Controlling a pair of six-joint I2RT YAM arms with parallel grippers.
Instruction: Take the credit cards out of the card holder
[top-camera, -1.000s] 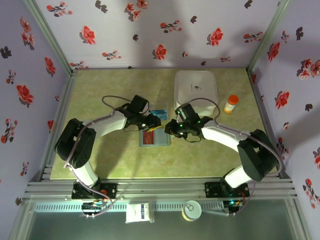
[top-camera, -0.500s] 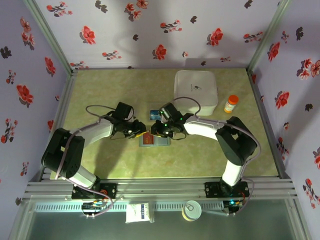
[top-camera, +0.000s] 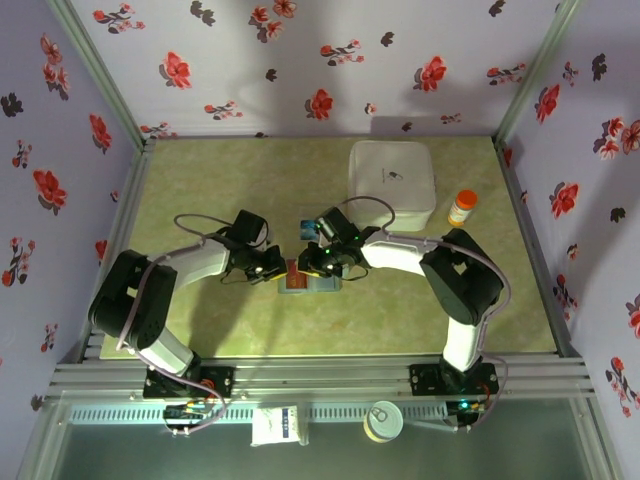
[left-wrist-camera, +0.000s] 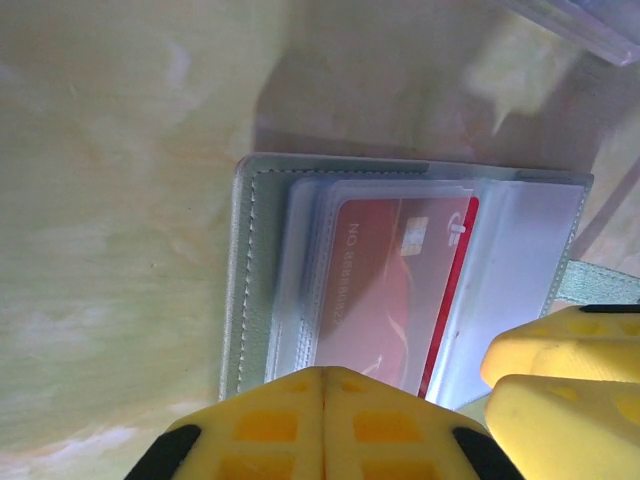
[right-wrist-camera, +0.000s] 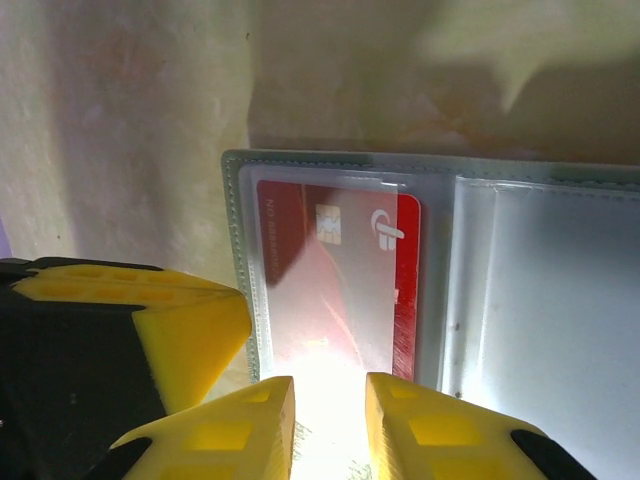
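Note:
The card holder (top-camera: 322, 285) lies open and flat on the table between my two arms. A red credit card (left-wrist-camera: 395, 285) sits under a clear sleeve in its left panel (right-wrist-camera: 235, 200). My left gripper (left-wrist-camera: 325, 372) is shut, its tips together over the near edge of that panel, with nothing visible between them. My right gripper (right-wrist-camera: 328, 385) stands open by a narrow gap, low over the red card (right-wrist-camera: 340, 280). In the top view the left gripper (top-camera: 283, 268) and right gripper (top-camera: 312, 263) nearly touch over the wallet's left half. The right panel (right-wrist-camera: 550, 300) shows clear sleeves only.
A small blue and clear item (top-camera: 312, 228) lies just behind the wallet. A big white square box (top-camera: 392, 180) stands at the back right with an orange pill bottle (top-camera: 461, 208) beside it. Patterned walls close in the table (top-camera: 200, 180) on three sides.
Both grippers have come down and closed in over the wallet's left panel. The left gripper's jaws have shut. The right arm has swung left.

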